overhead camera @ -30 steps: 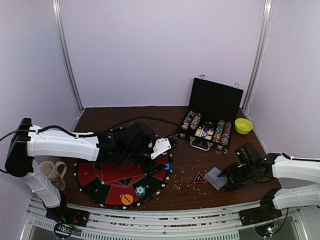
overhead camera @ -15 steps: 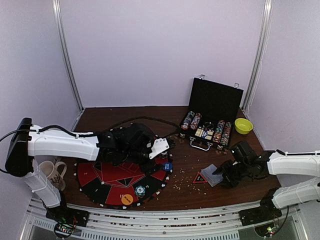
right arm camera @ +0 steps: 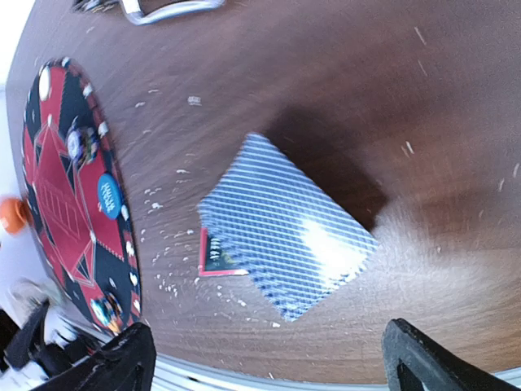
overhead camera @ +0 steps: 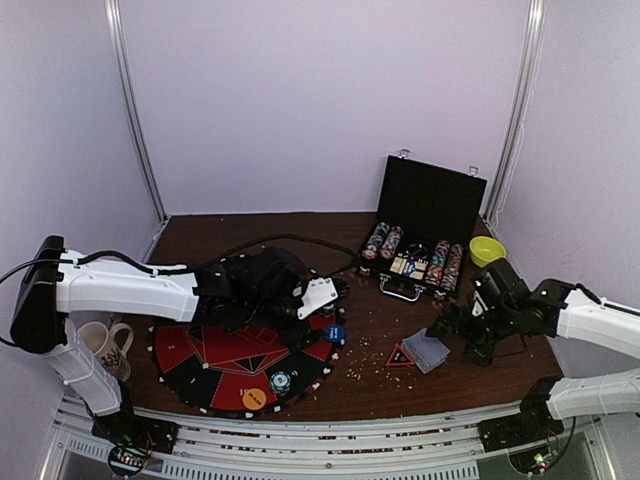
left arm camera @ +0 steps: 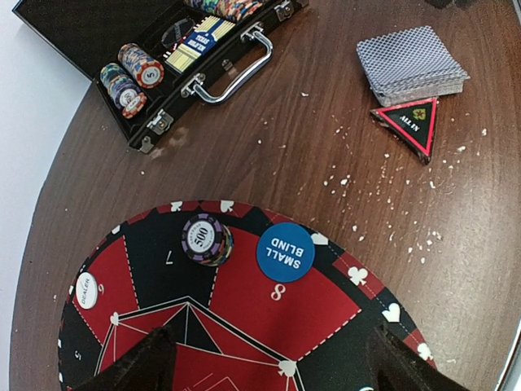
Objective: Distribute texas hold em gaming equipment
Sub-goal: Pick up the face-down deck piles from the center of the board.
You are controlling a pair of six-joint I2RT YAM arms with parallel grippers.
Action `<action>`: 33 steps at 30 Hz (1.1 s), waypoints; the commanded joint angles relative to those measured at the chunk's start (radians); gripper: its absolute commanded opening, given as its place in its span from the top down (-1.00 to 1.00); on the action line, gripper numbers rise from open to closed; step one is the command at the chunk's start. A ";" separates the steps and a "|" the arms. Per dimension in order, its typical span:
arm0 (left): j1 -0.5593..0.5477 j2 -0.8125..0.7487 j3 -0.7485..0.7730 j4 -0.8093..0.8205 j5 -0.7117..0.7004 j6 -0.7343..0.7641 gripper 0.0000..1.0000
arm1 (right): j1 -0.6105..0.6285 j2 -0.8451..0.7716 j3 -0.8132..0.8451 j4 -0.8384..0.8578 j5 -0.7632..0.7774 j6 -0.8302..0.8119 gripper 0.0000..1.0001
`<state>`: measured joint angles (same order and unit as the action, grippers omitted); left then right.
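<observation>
On the near rim of the round red-and-black mat lies an orange disc, a green-edged chip just beside it; right of the mat, on the bare bench, a deck of grey-blue-backed cards rests flat, touching a triangular "ALL IN" marker; the right fingers hang spread above the deck, gripping nothing; on the mat's right part sit a blue "SMALL BLIND" disc and a purple chip stack; the left fingers hover over them, spread and empty; beyond the mat stands the open black case.

Left gripper spread wide, right gripper apparently spread too
</observation>
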<state>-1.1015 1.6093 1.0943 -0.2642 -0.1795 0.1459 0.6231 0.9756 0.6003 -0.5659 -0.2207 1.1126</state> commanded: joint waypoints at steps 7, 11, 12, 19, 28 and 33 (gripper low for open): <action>0.052 -0.003 0.042 -0.028 0.022 -0.028 -0.67 | 0.009 0.386 0.399 -0.346 0.164 -0.753 -1.00; 0.054 -0.017 0.033 -0.032 0.036 -0.015 -0.67 | 0.001 0.419 0.363 -0.375 0.148 -0.799 -1.00; 0.054 -0.015 0.031 -0.036 0.033 -0.012 -0.68 | -0.001 0.425 0.358 -0.371 0.139 -0.803 -1.00; 0.055 0.013 0.033 -0.046 0.047 -0.006 -0.67 | 0.003 0.515 0.364 -0.359 0.111 -0.820 -1.00; 0.055 0.018 0.021 -0.045 0.051 -0.001 -0.67 | 0.003 0.555 0.381 -0.310 0.006 -0.865 -1.00; 0.056 0.017 0.016 -0.044 0.056 0.000 -0.67 | 0.003 0.602 0.396 -0.309 0.040 -0.863 -1.00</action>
<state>-1.0481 1.6180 1.1046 -0.3161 -0.1410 0.1341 0.6243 1.5398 0.9691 -0.8726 -0.1944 0.2607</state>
